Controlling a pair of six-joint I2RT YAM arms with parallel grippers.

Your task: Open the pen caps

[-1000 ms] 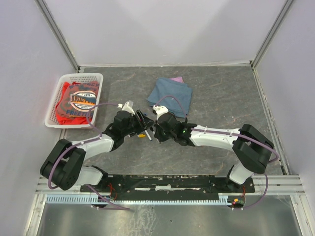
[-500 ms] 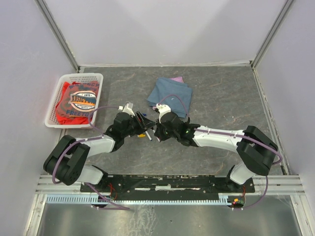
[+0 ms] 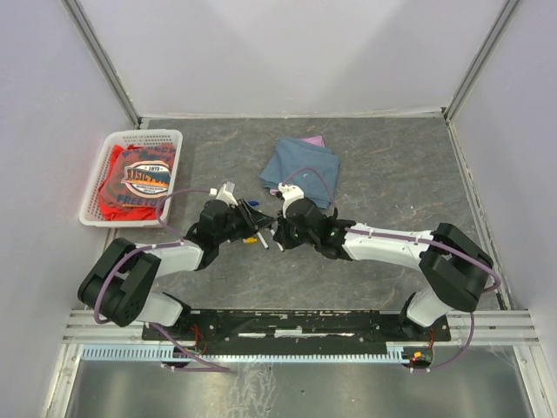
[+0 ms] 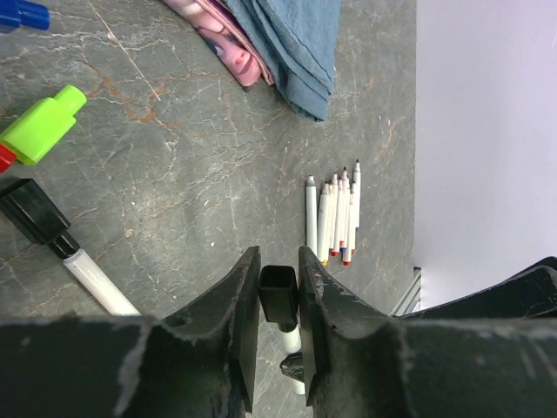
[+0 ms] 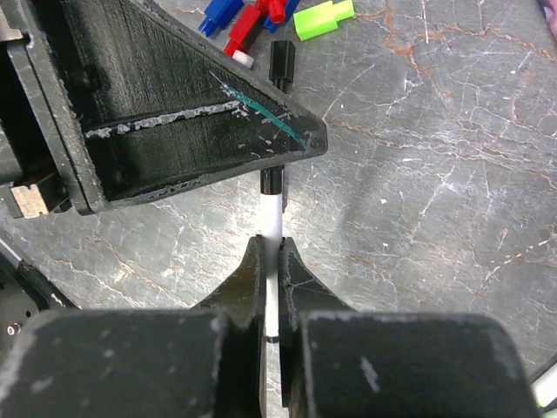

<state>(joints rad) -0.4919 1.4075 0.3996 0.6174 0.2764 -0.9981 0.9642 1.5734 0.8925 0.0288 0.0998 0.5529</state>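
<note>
Above the middle of the tabletop (image 3: 392, 183), near the blue cloth (image 3: 300, 165), the left gripper (image 4: 277, 268), narrowly parted, pinches the black cap (image 4: 278, 294); the right gripper (image 5: 271, 254) is clamped tight on the same pen (image 5: 272, 213)

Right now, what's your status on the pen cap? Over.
Right end effector shut on thin white pen barrel. Left end effector clamped on its black square plastic cap, cap still on. Aside: loose coloured caps, uncapped pens; nothing blocking.

The left wrist view's edge cuts off a blue cap (image 4: 22, 13) and a red cap (image 4: 4, 158). The left gripper (image 4: 278, 266) hides most of the white pen's black cap (image 4: 278, 292) in the right wrist view.
</note>
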